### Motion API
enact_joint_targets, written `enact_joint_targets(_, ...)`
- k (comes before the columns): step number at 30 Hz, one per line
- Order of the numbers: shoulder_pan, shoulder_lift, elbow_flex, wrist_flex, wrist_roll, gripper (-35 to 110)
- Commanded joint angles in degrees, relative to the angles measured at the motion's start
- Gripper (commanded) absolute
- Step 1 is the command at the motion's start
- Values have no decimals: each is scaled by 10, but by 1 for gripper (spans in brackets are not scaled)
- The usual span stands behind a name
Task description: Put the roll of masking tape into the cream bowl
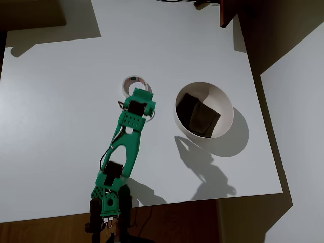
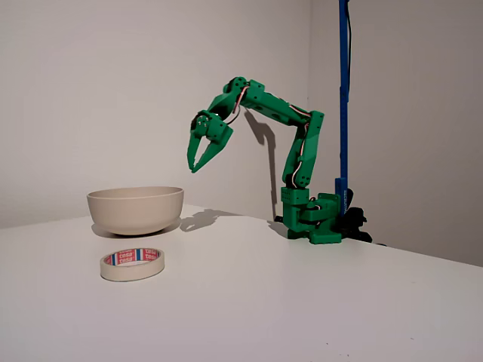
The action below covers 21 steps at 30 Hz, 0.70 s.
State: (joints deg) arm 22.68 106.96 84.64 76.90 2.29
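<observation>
The roll of masking tape (image 1: 132, 82) (image 2: 132, 264) is a small off-white ring with reddish marks on its core, lying flat on the white table. To its right in the overhead view stands the cream bowl (image 1: 229, 109) (image 2: 136, 210), with a dark brown squarish patch (image 1: 198, 115) inside. My green gripper (image 1: 142, 93) (image 2: 194, 168) hangs well above the table, fingers pointing down with their tips close together and nothing held. From overhead it overlaps the tape's near edge. In the fixed view it is above and right of the bowl.
The arm's base (image 2: 313, 219) is clamped at the table's edge beside a blue upright pole (image 2: 343, 90). A dark red-brown object (image 1: 228, 12) juts in at the table's top right corner. The table's right edge (image 1: 266, 131) lies close past the bowl.
</observation>
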Motion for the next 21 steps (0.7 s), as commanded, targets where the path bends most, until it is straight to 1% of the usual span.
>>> enact_joint_targets(1,-20,-94,-173,54,9,-8)
enact_joint_targets(9,-37,-280,-383,123,17,-8)
enact_joint_targets(14,-16,-368,-435,122,22,-8)
enact_joint_targets(21,-26,-440,-511,140,25,-8)
